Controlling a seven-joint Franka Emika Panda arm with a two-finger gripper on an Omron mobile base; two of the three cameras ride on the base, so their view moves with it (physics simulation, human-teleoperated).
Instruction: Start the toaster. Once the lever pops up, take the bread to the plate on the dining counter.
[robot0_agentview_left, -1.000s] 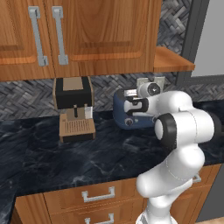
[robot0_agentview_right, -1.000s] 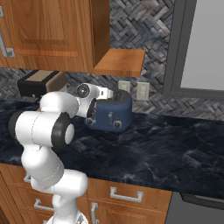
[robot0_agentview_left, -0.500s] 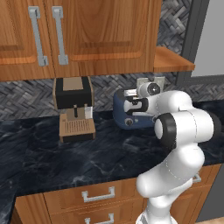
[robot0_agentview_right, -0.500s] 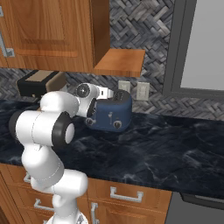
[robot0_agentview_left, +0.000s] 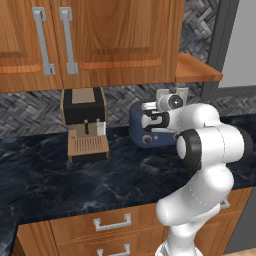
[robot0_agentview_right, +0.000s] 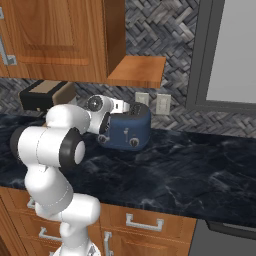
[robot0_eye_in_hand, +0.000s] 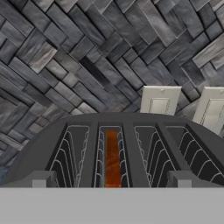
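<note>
Early days tbh. Toaster (robot0_agentview_left: 150, 127) sat at the back of the table (robot0_agentview_left: 100, 175), bread (robot0_eye_in_hand: 112, 157) was down in a slot, glowing orange, so prob toasting already. Tool (robot0_agentview_left: 148, 114) hung by the toaster, fingers spread, holding nothing. Carry to plate was all left.

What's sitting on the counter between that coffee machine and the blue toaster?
Nothing: in the left base view, bare dark marble counter and the backsplash separate the coffee machine from the toaster.
</note>
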